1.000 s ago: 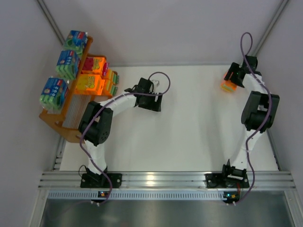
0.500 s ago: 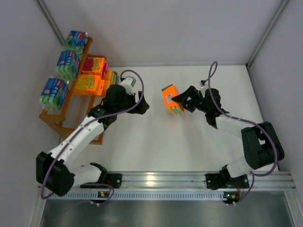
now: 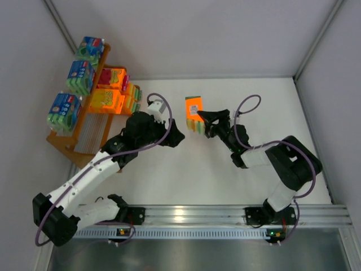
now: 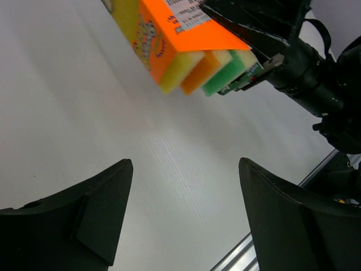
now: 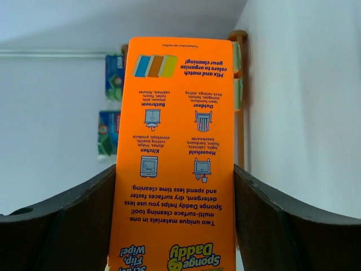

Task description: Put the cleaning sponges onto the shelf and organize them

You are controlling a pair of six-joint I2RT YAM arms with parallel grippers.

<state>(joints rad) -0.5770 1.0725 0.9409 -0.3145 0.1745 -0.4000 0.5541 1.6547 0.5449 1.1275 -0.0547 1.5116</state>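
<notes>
My right gripper (image 3: 204, 121) is shut on an orange sponge pack (image 3: 194, 114) and holds it above the middle of the table; the pack fills the right wrist view (image 5: 175, 158) between the two fingers. My left gripper (image 3: 176, 135) is open and empty, just left of and below that pack, which shows at the top of the left wrist view (image 4: 177, 45). The orange shelf (image 3: 70, 144) stands at the far left. Three blue-green packs (image 3: 79, 76) sit on its top tier, and several orange packs (image 3: 110, 93) sit on a lower tier.
White walls close in the table on the left, back and right. An aluminium rail (image 3: 192, 217) runs along the near edge. The shelf's lowest tier (image 3: 90, 135) shows bare wire slats. The shelf also shows in the right wrist view (image 5: 240, 90).
My right arm swung from the far right corner to the middle of the table carrying the orange pack. My left arm turned and lifted its gripper higher above the table.
</notes>
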